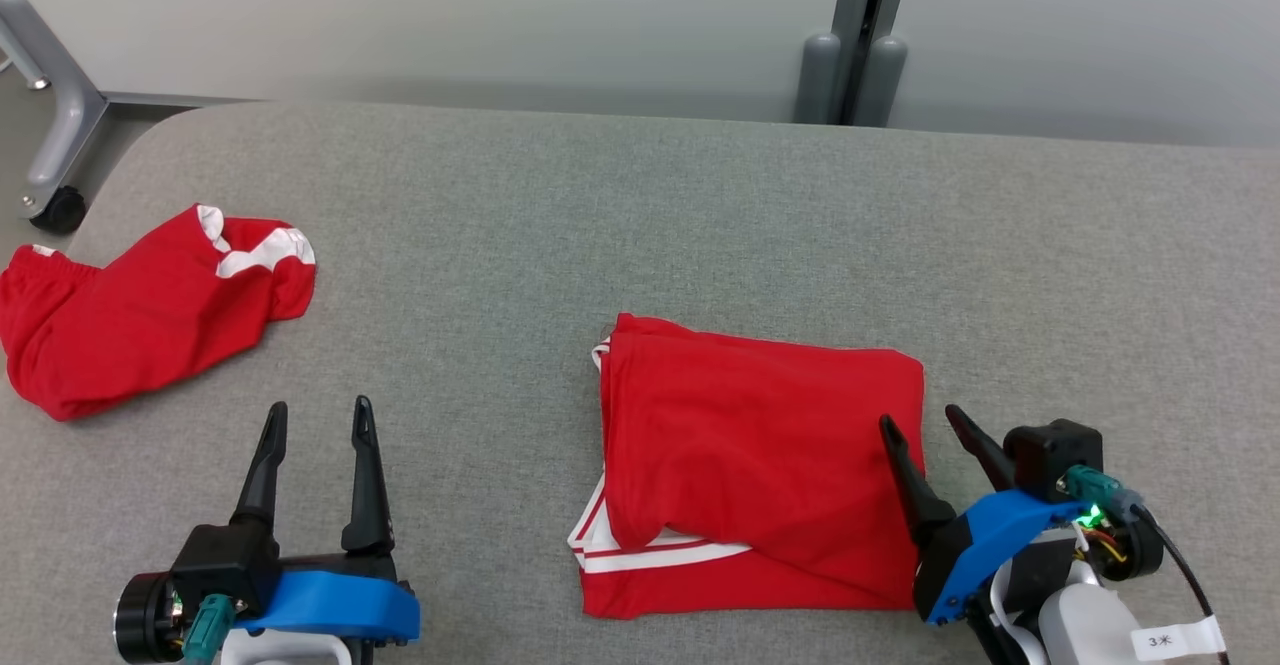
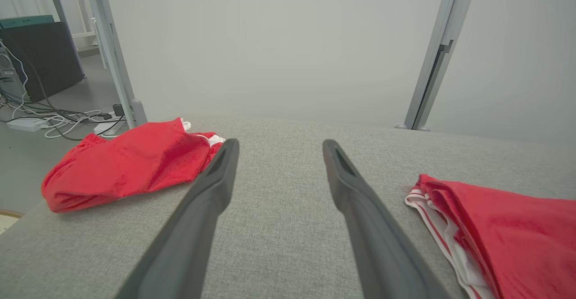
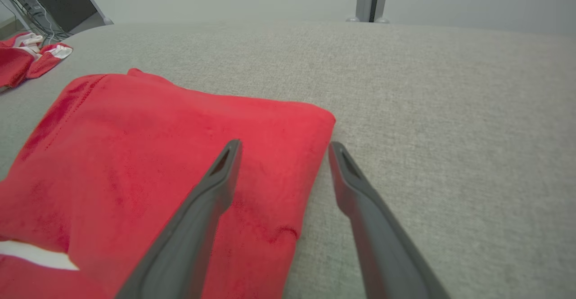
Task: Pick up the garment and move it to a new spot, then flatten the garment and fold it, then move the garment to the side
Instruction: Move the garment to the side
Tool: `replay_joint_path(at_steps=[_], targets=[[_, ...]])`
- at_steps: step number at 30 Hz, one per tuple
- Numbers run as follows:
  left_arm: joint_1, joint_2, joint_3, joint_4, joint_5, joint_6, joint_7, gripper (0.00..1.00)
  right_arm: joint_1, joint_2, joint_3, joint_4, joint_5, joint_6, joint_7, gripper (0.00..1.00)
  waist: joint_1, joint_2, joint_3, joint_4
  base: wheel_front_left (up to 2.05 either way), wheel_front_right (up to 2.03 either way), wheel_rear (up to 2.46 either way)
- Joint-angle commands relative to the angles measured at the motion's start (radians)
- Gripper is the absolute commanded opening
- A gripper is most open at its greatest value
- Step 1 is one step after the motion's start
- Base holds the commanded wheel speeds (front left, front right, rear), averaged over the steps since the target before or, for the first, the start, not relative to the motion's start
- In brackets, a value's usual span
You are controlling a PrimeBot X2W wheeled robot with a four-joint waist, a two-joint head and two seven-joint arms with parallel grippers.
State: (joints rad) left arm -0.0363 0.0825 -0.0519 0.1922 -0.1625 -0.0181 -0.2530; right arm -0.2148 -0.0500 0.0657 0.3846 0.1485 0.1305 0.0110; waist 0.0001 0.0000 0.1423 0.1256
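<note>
A red garment with white stripes [image 1: 750, 465] lies folded into a rough rectangle on the grey table, a little right of centre; its left edge shows in the left wrist view [image 2: 490, 236], and the right wrist view looks across its top [image 3: 157, 155]. My right gripper [image 1: 918, 423] is open at the folded garment's right edge, one finger over the cloth and the other over bare table [image 3: 281, 148]. My left gripper [image 1: 320, 410] stands open over bare table to the left of the garment, holding nothing [image 2: 279, 148].
A second red and white garment [image 1: 140, 310] lies crumpled at the table's left edge [image 2: 126, 166]. Grey table surface [image 1: 700, 205] stretches behind both garments. A pale wall and a grey post [image 1: 860, 35] stand behind the table. Cables lie on the floor at the left [image 2: 54, 119].
</note>
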Motion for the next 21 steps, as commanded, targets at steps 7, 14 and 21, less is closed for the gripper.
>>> replay_joint_path(at_steps=[7,14,21], targets=[[-0.034,-0.004,-0.009,0.012,-0.005,0.003,-0.010,1.00,-0.025,-0.001,0.019,0.119,0.015,0.000,-0.035,1.00,-0.0001,0.0000,0.019,0.013,0.00,0.00,0.00],[-0.034,-0.003,-0.010,0.024,-0.010,0.001,-0.013,1.00,-0.023,-0.001,0.075,0.208,0.047,0.001,-0.044,1.00,-0.0001,0.0000,0.020,0.012,0.00,0.00,0.00],[-0.038,-0.005,-0.013,0.033,-0.013,-0.001,-0.013,1.00,-0.061,0.000,0.104,0.280,0.076,0.001,-0.064,0.01,-0.0001,0.0000,0.017,0.011,0.00,0.00,0.00]])
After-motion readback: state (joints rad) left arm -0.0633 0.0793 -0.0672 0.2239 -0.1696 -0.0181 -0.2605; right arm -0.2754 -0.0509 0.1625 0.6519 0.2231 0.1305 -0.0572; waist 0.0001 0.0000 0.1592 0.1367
